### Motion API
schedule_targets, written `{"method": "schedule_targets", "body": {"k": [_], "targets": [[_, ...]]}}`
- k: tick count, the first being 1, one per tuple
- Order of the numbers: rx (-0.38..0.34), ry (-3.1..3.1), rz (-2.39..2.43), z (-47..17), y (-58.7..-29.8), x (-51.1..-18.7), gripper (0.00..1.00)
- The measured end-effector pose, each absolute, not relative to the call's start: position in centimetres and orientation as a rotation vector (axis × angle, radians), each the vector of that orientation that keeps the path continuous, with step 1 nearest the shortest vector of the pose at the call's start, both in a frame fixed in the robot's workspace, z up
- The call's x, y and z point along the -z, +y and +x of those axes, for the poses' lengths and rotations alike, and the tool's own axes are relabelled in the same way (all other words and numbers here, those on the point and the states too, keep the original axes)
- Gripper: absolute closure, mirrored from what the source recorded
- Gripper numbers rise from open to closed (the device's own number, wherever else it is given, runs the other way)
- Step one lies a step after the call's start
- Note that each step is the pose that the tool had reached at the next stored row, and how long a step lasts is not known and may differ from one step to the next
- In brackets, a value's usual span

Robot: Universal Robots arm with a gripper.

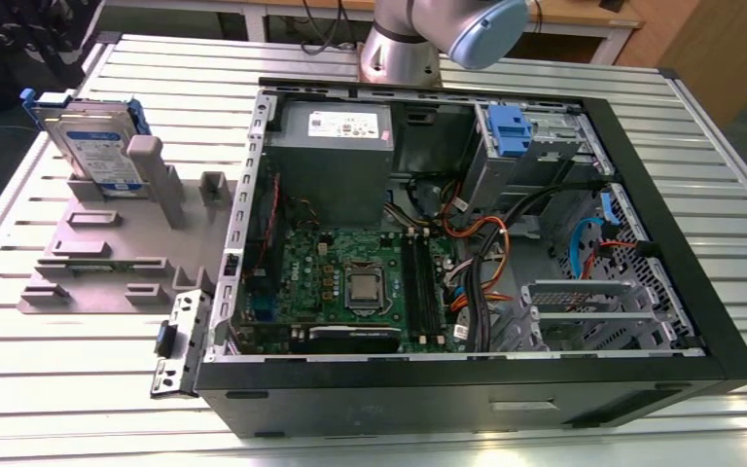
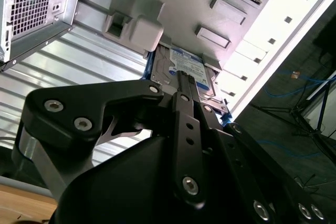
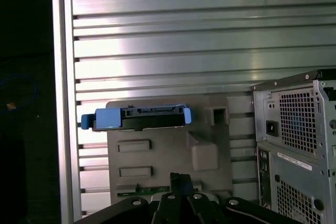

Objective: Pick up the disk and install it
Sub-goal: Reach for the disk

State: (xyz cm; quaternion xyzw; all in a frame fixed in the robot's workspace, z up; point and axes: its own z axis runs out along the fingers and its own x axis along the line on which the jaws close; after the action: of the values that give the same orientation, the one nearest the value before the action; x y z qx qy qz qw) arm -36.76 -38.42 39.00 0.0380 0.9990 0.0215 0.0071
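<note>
Entry: the disk [image 1: 88, 143] is standing on edge in a slot of the grey fixture [image 1: 114, 248]. It is leaning a little, its white-and-blue label is showing in the exterior view, and its blue bracket [image 1: 39, 99] is framing it. The fixture is lying flat on the slatted metal desk [image 1: 62, 389], just beside the open computer case [image 1: 478, 375], on the exterior view's left of it.

My hand [image 2: 182, 80] is pointing toward the disk in the second wrist view, and the label is showing just past its tip. The hand is clenched. The disk is sitting in the fixture, not in my grasp. In the first wrist view the disk is showing edge-on, with the case's vented rear panel [image 3: 296, 129] off to one side.

My arm [image 1: 407, 44] is rising behind the far wall of the case. Inside the case, the grey power supply [image 1: 332, 156] is sitting above the green motherboard [image 1: 347, 272], and a small blue clip [image 1: 509, 126] is sitting in the far corner bay.
</note>
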Motion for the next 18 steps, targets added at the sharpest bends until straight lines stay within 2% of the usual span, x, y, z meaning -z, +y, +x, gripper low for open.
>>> {"method": "schedule_targets", "body": {"k": [18], "targets": [[-0.067,3.124,0.119,-37.61,-38.32,-38.98,0.89]]}}
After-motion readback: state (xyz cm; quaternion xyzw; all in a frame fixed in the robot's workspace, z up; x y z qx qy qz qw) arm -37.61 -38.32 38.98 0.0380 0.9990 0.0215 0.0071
